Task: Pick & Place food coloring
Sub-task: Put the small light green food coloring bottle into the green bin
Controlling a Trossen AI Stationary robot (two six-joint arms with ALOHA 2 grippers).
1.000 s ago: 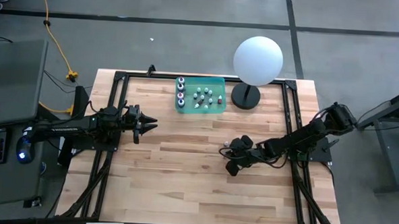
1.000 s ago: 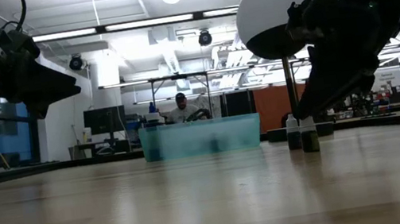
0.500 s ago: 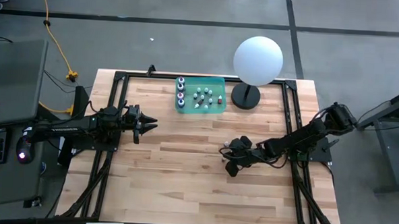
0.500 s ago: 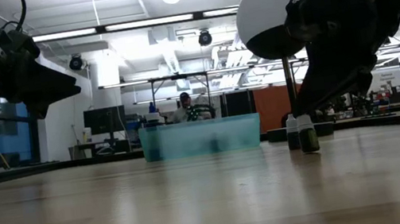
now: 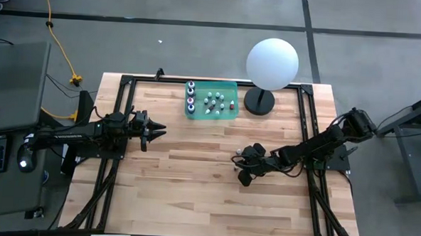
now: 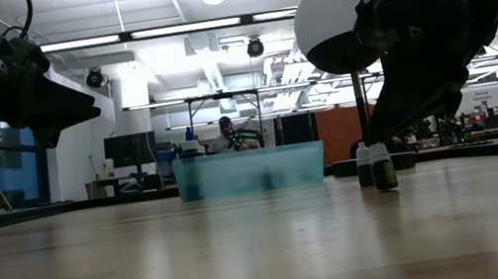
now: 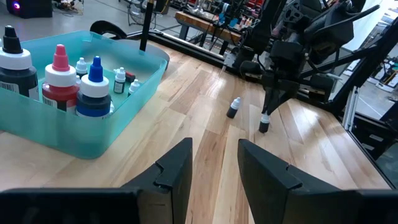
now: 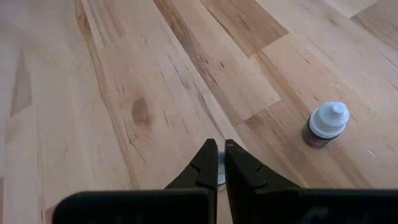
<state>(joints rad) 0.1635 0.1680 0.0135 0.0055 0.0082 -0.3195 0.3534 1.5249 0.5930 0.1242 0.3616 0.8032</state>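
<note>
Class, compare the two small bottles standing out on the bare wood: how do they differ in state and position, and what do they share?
1. The gripped bottle sits between the right tool's shut fingers; the free bottle stands untouched.
2. The gripped bottle is mostly hidden in the right wrist view; the free bottle shows its whole white cap and dark body.
3. In the left wrist view, the free bottle stands nearer the teal tray.

Both are tiny, upright, white-capped and outside the tray.

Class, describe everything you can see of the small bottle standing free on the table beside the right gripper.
The free bottle is tiny, with a dark body and a white, seemingly plastic cap ending in a nozzle. It stands upright on the wooden table, touching nothing else. Close beside it, the right gripper is shut on a second bottle of the same kind. The teal bin lies apart, toward the far edge.
</note>
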